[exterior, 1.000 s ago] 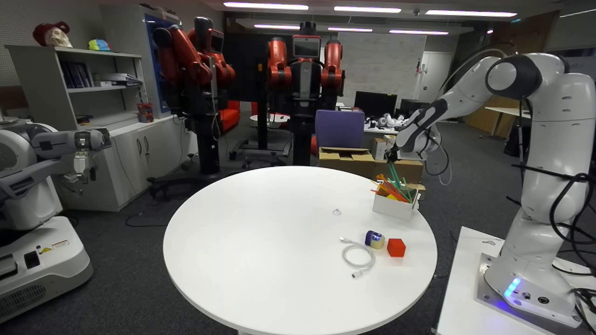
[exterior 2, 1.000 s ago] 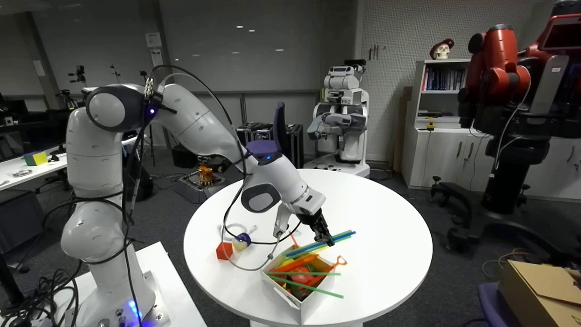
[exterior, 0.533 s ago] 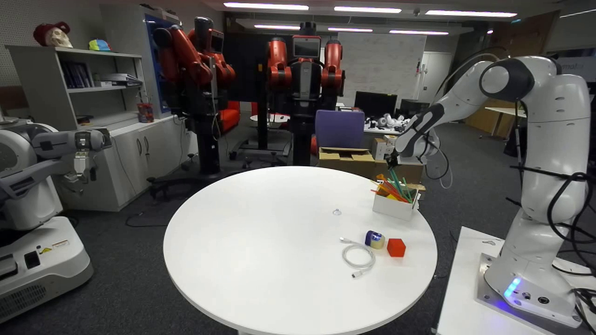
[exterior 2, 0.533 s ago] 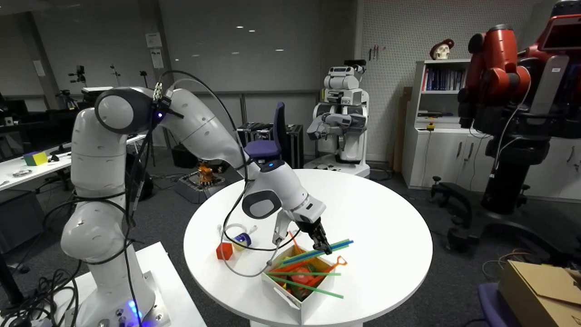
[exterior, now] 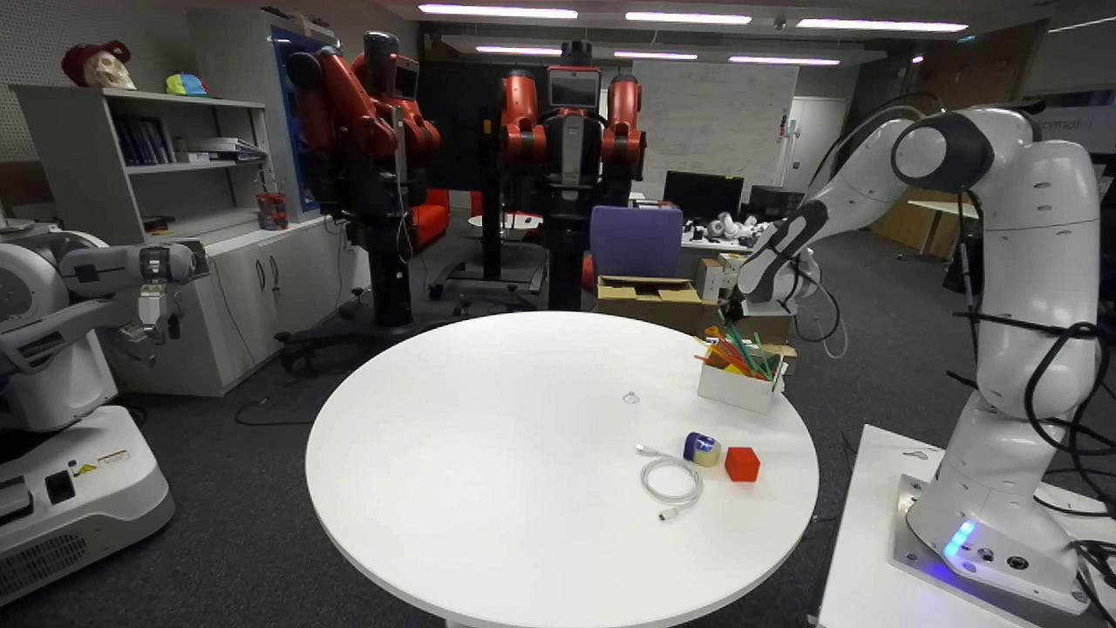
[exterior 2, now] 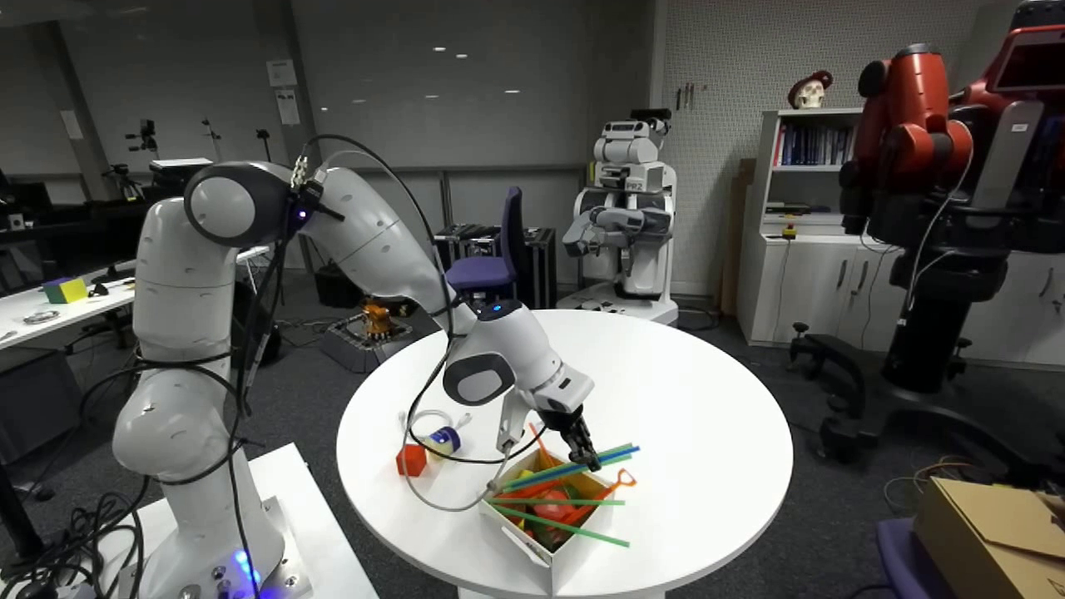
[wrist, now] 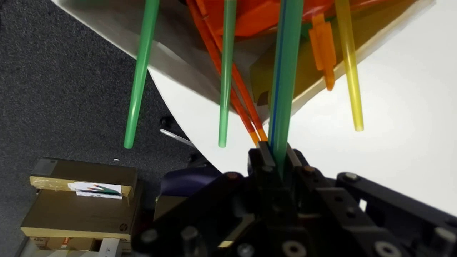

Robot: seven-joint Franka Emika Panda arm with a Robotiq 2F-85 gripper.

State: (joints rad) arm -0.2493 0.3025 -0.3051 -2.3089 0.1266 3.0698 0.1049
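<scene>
My gripper [wrist: 279,154] is shut on a bundle of green and blue straws [wrist: 286,82], which run between its fingertips. In both exterior views the gripper [exterior 2: 589,460] hangs just above a white open box [exterior 2: 580,564], by its rim. The straws slant down from the jaws into the box, and their blue and green ends [exterior 2: 630,451] stick out past the fingers. Loose green straws [wrist: 140,78], a yellow straw [wrist: 351,75] and orange pieces [wrist: 323,46] lie in the box. Two thin orange-red sticks [wrist: 246,103] pass behind the fingertips in the wrist view.
The box stands near the edge of a round white table [exterior: 488,453]. A red cube [exterior: 742,464], a blue and cream jar [exterior: 703,449], a coiled white cable [exterior: 671,481] and a small clear object [exterior: 630,398] lie on it. Cardboard boxes [exterior: 649,301] stand beyond.
My gripper has come down a little and closer to the box, carrying the straws with it. The straws now sit lower over the box. The objects on the table have not moved.
</scene>
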